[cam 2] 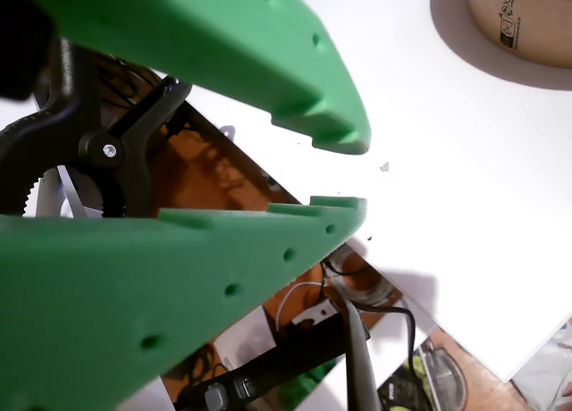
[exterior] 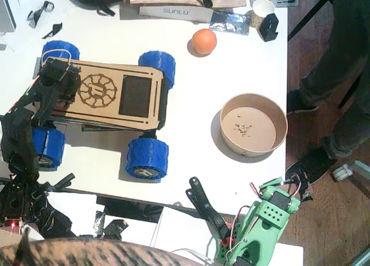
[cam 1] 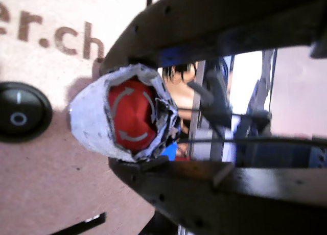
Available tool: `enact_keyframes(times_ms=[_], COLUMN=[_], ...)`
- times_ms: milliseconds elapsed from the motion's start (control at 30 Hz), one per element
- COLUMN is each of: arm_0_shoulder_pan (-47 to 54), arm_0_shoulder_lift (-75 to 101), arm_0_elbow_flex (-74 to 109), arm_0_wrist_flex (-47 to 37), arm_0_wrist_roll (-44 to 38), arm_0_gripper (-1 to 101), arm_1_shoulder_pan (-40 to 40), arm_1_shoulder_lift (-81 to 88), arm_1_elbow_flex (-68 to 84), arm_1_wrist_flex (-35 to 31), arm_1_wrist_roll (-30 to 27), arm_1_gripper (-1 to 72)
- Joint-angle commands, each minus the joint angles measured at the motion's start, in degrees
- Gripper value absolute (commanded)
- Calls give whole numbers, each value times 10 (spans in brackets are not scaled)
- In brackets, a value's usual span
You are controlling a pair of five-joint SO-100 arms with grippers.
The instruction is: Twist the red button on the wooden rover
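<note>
The wooden rover [exterior: 92,113] stands on blue wheels at the left of the white table. My left gripper [exterior: 58,81], black, is down on the deck's left end and hides the red button in the fixed view. In a wrist view the red button [cam 1: 130,117], with curved arrows on its face and a silvery collar, sits between the black jaws of the left gripper [cam 1: 138,115], which press on it from above and below. My right gripper [cam 2: 344,174], green, rests at the table's front right [exterior: 277,194], narrowly open with nothing between its tips.
A round cardboard bowl [exterior: 253,124] sits right of the rover, and an orange ball [exterior: 203,41] lies behind it. A black clamp [exterior: 202,205] grips the front edge. A person's legs [exterior: 341,75] stand at the right. A black rocker switch [cam 1: 20,114] lies beside the button.
</note>
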Motion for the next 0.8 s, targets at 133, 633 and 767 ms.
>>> enact_keyframes(times_ms=[133, 633, 767], arm_0_shoulder_pan=[87, 87, 86], arm_0_shoulder_lift=[45, 86, 90], arm_0_elbow_flex=[-26, -26, -26], arm_0_wrist_flex=[25, 78, 95], arm_0_wrist_roll=[34, 25, 25], arm_0_gripper=[0, 329, 339], arm_1_shoulder_pan=[1, 1, 1], arm_1_shoulder_lift=[1, 1, 1], arm_1_elbow_flex=[-3, -3, -3], arm_1_wrist_flex=[4, 4, 4], arm_1_wrist_roll=[-5, -5, -5], arm_1_gripper=[25, 25, 25])
